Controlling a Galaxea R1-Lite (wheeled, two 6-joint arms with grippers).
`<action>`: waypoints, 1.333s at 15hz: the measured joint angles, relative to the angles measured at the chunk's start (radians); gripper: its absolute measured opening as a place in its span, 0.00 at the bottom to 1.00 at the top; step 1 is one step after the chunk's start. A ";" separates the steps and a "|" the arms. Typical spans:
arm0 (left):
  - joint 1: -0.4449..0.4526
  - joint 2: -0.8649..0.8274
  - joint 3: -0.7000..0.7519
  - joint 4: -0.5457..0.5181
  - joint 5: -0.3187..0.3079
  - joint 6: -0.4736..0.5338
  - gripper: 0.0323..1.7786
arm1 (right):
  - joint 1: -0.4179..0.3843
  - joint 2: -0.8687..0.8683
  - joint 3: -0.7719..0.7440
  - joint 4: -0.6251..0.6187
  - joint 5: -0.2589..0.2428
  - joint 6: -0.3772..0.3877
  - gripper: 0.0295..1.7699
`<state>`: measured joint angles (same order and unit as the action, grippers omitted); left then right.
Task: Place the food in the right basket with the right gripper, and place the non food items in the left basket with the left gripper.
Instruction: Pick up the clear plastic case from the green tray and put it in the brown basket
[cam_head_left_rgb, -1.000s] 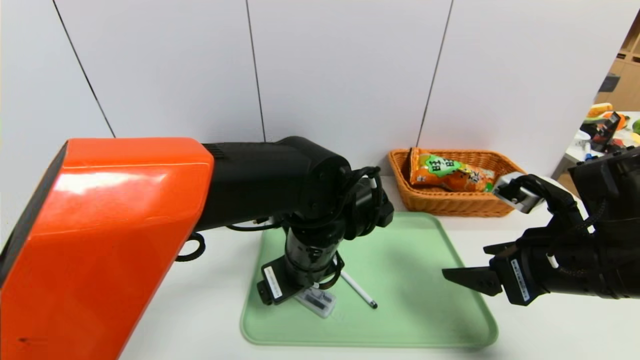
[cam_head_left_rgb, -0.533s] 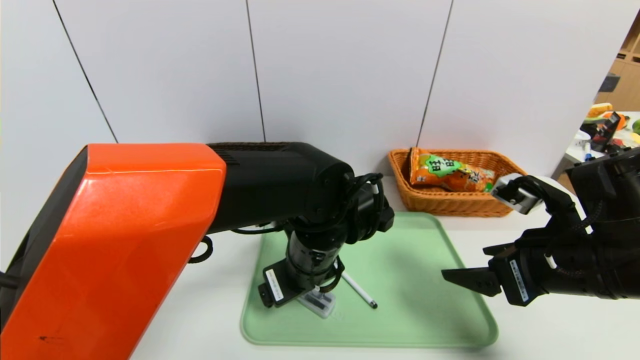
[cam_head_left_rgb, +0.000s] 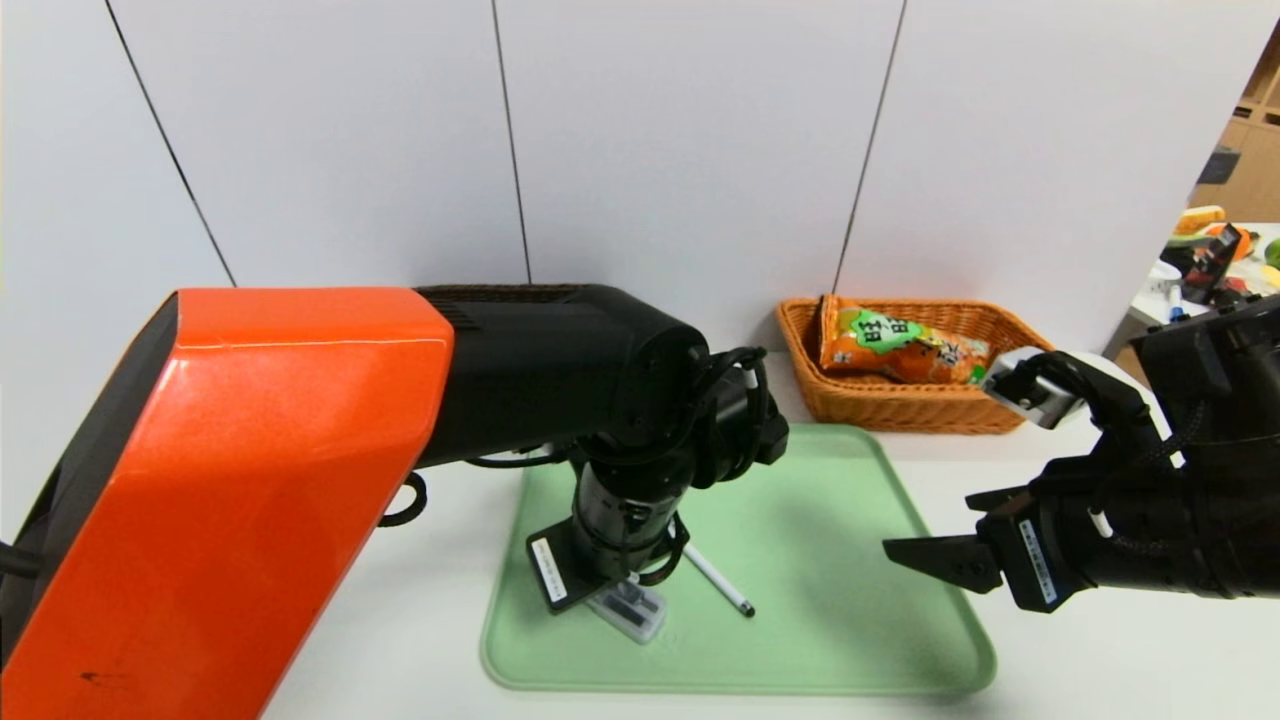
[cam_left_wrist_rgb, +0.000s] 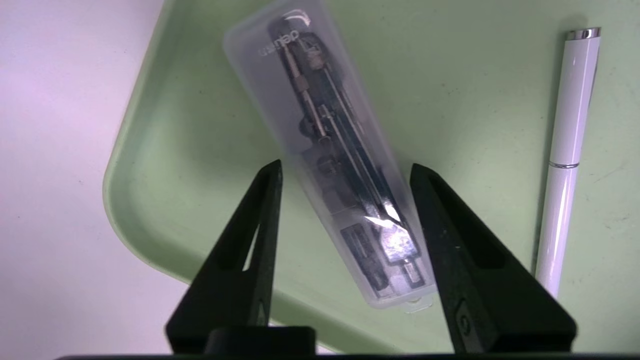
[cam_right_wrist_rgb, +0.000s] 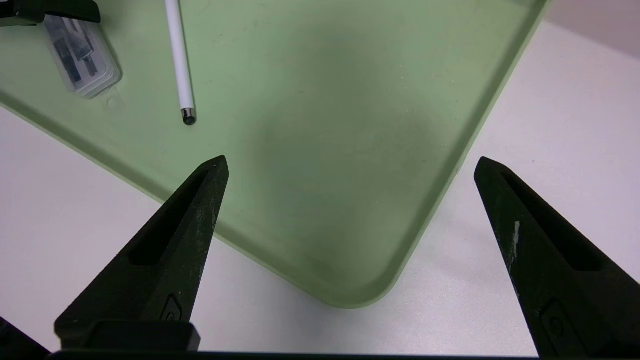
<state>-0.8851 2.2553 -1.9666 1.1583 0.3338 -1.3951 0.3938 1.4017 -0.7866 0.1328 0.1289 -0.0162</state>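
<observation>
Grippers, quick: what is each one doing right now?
Left gripper: fingers around the clear case, grip cannot be told.
Right gripper: open, holding nothing.

Bright, even overhead light; glare streaks the orange arm shell and clear case; soft shadows on the tray.

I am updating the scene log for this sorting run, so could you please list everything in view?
Snack bag: one, orange with green label, lying in the tan basket.
Tan basket: one, orange-tan wicker, behind the tray on the right.
Tray: one, light green, centre of the table.
Clear case: one, see-through with dark tools inside, on the tray near its left edge.
Pen: one, white, on the tray beside the case.
Table: one, white.
Left gripper: one, black, fingers either side of the case.
Right gripper: one, black, open over the tray's right corner.
</observation>
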 joint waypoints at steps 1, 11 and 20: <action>0.000 0.000 0.000 0.000 0.000 0.000 0.41 | 0.000 0.000 0.000 0.000 0.000 0.000 0.96; 0.018 -0.056 0.000 0.000 0.053 0.029 0.30 | 0.000 -0.004 -0.001 -0.001 -0.001 0.000 0.96; 0.121 -0.192 0.002 -0.003 0.061 0.333 0.30 | 0.000 -0.019 0.001 -0.001 -0.001 0.001 0.96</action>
<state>-0.7643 2.0634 -1.9643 1.1555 0.3945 -1.0626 0.3934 1.3830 -0.7855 0.1317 0.1279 -0.0149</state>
